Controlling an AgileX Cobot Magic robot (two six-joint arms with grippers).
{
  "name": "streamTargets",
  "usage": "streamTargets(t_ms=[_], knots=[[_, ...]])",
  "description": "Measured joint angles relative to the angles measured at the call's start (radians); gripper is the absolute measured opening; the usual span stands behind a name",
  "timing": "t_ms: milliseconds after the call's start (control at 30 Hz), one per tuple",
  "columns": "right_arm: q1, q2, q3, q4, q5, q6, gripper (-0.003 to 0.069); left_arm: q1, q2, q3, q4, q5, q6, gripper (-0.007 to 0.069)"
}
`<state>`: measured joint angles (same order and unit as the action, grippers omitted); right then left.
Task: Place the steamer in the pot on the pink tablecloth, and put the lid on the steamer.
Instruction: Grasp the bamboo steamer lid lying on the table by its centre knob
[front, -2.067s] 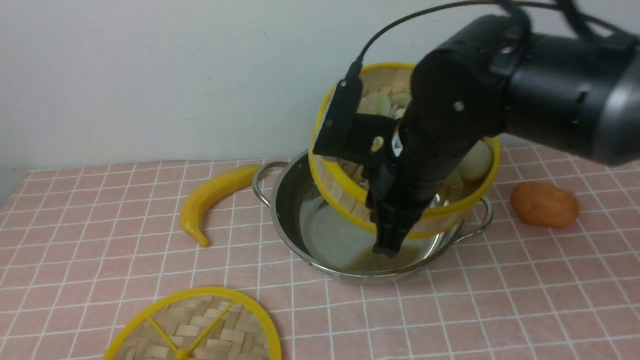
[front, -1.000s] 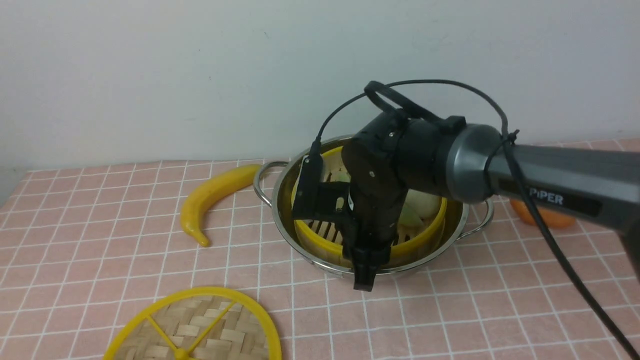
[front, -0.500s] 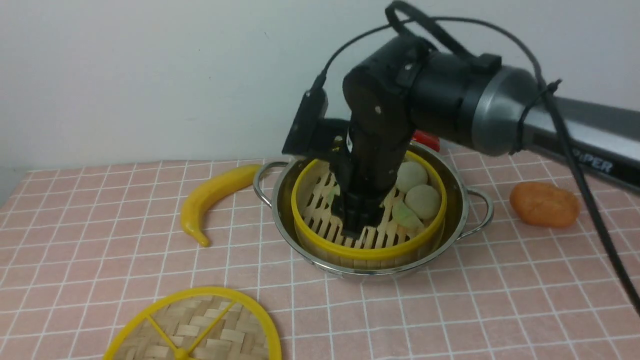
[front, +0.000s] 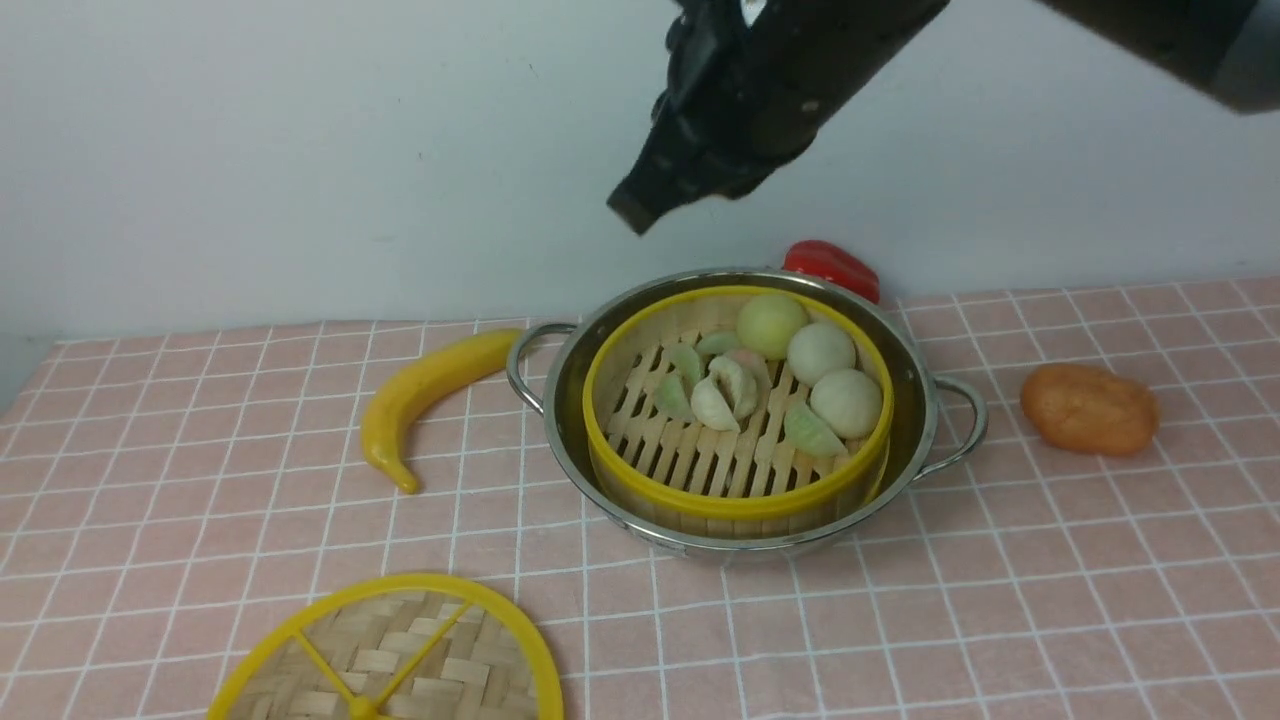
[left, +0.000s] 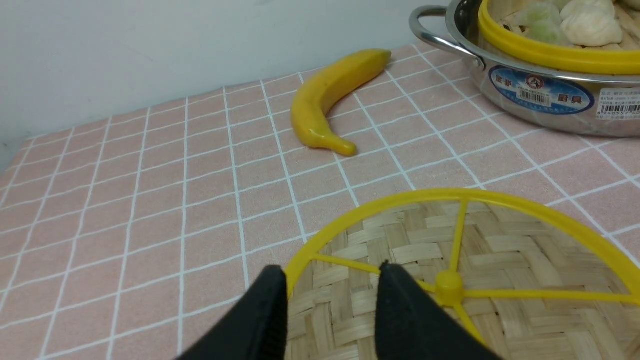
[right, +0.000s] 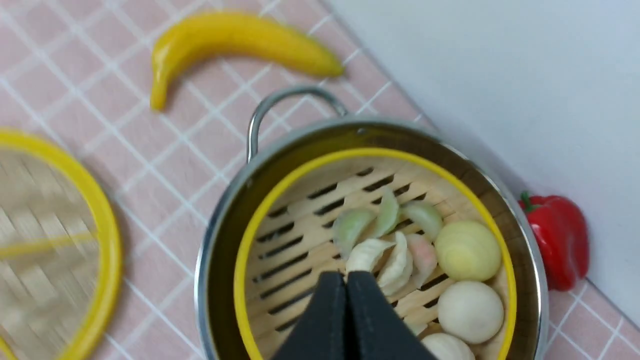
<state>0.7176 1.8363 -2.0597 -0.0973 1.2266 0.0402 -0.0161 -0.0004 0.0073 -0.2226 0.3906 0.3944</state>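
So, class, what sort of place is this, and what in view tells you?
Probably a robot test bench made up as a kitchen: a robot gripper above a steel pot, and toy-like food such as the banana.

Shiny metal pot (front: 915, 400), slatted wooden floor and smooth yellow plastic rim on the steamer (front: 735, 505).

Steamer (front: 738, 507), first tilted in right jaws (right: 345, 280) over pot (front: 700, 547), now level inside pot; right jaws, earlier down at steamer and open, now shut and raised above it, apart from everything; dumplings (front: 728, 390), buns (front: 846, 403) and red pepper (front: 832, 268) behind pot now uncovered by arm
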Motion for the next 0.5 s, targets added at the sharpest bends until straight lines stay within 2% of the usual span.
streamTargets(t_ms=[133,267,500], knots=[[0.0,-0.08,-0.007,0.043,0.001,0.175,-0.0015,0.0,0.0,0.0,0.0,0.0,0.0,0.0243],[0.0,-0.12,-0.007,0.07,0.001,0.242,-0.0014,0.0,0.0,0.0,0.0,0.0,0.0,0.0243],[0.0,-0.14,-0.005,0.03,0.002,0.156,-0.0005,0.0,0.0,0.0,0.0,0.0,0.0,0.0243]])
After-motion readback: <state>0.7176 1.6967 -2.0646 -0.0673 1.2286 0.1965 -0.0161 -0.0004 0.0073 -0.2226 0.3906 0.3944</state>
